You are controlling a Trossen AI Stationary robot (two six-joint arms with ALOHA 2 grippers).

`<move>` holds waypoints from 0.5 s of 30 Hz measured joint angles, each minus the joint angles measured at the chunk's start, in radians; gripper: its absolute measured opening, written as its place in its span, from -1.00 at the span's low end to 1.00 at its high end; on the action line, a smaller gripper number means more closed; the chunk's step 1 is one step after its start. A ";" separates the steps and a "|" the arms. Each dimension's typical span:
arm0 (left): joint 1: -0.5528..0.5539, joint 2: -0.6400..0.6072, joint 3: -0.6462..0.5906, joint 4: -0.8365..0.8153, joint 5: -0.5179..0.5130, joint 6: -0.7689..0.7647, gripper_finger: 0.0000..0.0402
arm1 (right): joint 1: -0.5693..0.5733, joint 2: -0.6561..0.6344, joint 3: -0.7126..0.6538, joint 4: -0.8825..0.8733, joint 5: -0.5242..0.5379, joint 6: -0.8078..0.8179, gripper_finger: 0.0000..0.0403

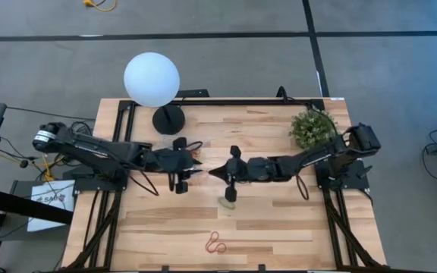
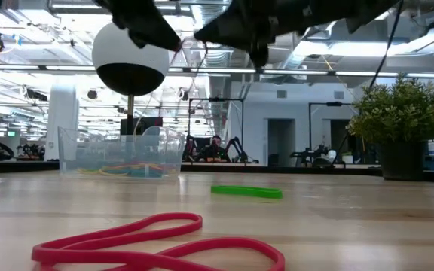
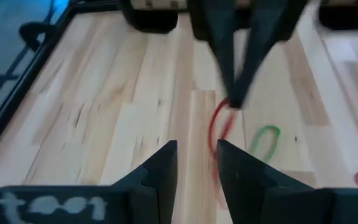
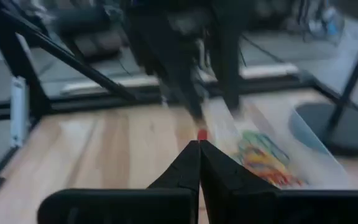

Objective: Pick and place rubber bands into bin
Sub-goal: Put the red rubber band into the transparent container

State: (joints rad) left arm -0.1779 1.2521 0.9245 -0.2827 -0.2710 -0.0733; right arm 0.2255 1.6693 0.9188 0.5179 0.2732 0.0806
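While lamp [image 1: 152, 79] looms, plant [image 1: 312, 127] flanks bin [image 2: 121, 153].

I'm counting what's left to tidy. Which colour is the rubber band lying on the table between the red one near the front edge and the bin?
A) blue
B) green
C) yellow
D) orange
B: the low view shows a green rubber band lying flat on the wood beyond the red rubber band, beside the bin.

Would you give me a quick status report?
Right gripper shut on red rubber band, raised. Left gripper open, facing it. Bin partly filled. Green band lying loose.
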 joint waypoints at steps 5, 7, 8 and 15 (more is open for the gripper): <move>-0.021 0.076 0.000 0.095 0.001 0.080 -0.49 | 0.030 0.000 0.000 0.031 0.006 -0.010 -1.00; -0.028 0.093 0.000 0.136 -0.005 0.088 -0.49 | 0.029 0.000 0.000 0.022 0.013 -0.010 -1.00; -0.030 0.096 0.000 0.148 -0.009 0.089 -0.49 | 0.028 0.000 0.000 0.020 0.015 -0.007 -1.00; -0.034 0.094 -0.001 0.172 -0.013 0.096 -0.49 | 0.028 0.004 0.000 0.022 0.019 0.005 -1.00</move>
State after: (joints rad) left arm -0.2117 1.3460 0.9234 -0.1112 -0.2843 0.0223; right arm 0.2535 1.6730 0.9192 0.5396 0.2924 0.0860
